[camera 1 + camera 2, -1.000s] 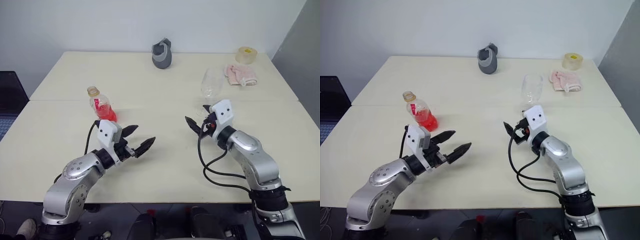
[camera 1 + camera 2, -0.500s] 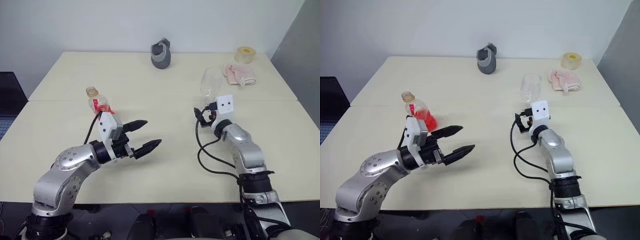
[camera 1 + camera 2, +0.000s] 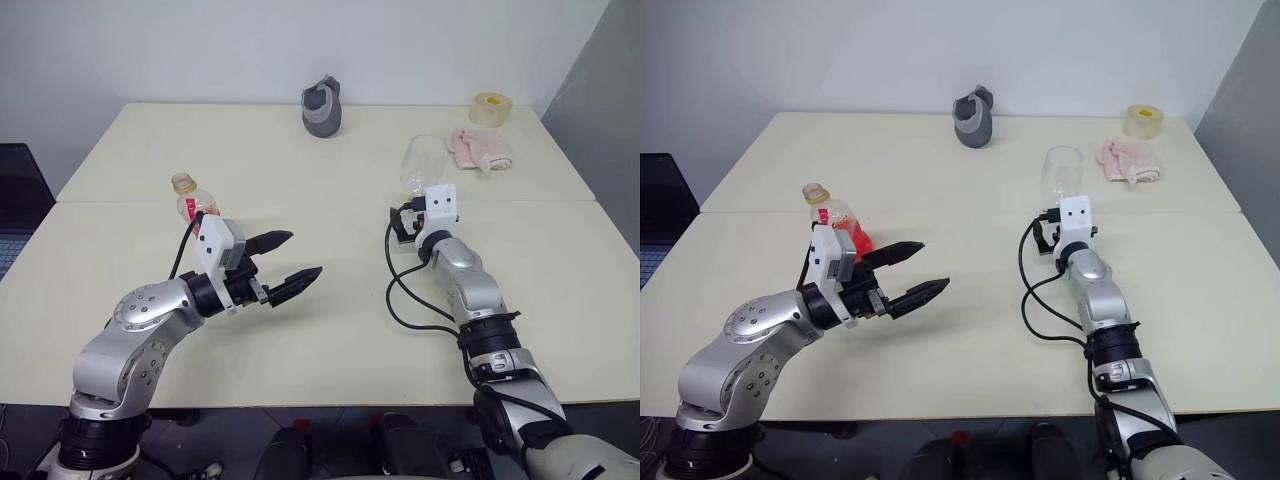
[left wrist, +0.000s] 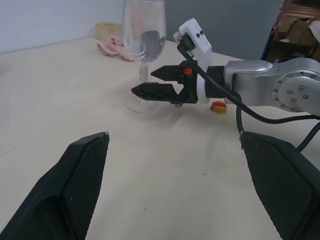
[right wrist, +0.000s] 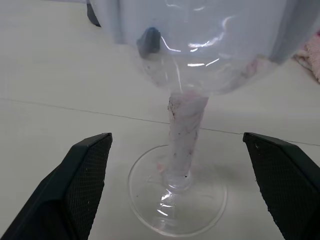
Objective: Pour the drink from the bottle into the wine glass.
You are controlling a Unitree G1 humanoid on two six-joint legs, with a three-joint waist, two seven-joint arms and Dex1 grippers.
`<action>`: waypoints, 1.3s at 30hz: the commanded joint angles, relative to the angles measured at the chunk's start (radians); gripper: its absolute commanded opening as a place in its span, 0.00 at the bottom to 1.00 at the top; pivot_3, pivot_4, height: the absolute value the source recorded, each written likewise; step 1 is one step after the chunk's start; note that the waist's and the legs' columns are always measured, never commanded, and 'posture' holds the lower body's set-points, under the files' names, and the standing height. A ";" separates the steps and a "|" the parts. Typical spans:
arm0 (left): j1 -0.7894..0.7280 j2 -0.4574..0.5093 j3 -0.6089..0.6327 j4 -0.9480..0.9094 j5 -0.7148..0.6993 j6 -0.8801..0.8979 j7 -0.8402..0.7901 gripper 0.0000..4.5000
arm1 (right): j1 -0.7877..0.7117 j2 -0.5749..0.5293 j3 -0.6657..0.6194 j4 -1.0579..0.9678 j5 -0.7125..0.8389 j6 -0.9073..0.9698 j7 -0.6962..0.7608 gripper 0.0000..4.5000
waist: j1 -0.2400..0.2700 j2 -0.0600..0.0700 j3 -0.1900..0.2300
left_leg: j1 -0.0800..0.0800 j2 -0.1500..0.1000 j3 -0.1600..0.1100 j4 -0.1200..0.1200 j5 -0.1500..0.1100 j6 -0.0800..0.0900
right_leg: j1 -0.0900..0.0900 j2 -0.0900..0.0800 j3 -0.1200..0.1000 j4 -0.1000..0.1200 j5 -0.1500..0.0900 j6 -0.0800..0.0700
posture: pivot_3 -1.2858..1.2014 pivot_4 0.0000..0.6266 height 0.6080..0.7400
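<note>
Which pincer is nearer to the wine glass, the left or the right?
The right pincer: it is open just in front of the wine glass stem. The left pincer is open far across the table, beside the bottle.

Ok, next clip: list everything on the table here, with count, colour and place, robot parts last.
Clear plastic bottle: one, red-pink drink inside, yellowish cap, upright on the table's left, behind the left gripper.
Tall clear stemmed wine glass: one, empty, upright right of centre.
Dark grey cup-like object: one, far centre.
Pink cloth: one, far right.
Yellowish tape roll: one, far right corner.
Small red-yellow item: one, by the right arm.
Cream table: one.
Left gripper: black, open, holding nothing.
Right gripper: black, open, at the glass's stem.
</note>
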 commanded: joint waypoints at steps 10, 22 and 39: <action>-0.028 -0.001 0.004 -0.012 0.003 -0.022 0.005 1.00 | -0.156 0.007 -0.056 0.220 0.016 -0.142 0.020 1.00 | -0.005 0.000 0.000 | 0.000 0.000 0.000 0.000 0.000 -0.001 | 0.000 0.000 0.000 0.000 0.000 0.000 | 0.52 0.24 1.00; -0.023 -0.004 -0.001 -0.022 0.007 -0.021 0.018 1.00 | -0.158 0.013 -0.058 0.232 0.019 -0.173 0.058 0.18 | -0.008 0.000 0.000 | 0.000 0.000 0.000 0.000 0.000 -0.001 | 0.000 0.000 0.000 0.000 0.000 0.000 | 0.52 0.24 1.00; 0.372 -0.016 0.243 -0.219 -0.034 -0.006 0.140 1.00 | 0.047 0.039 0.171 -0.179 0.064 -0.180 0.487 0.05 | -0.023 0.001 0.001 | 0.000 0.002 -0.001 -0.001 -0.001 0.002 | -0.002 -0.002 0.001 0.000 0.000 0.000 | 0.52 0.24 1.00</action>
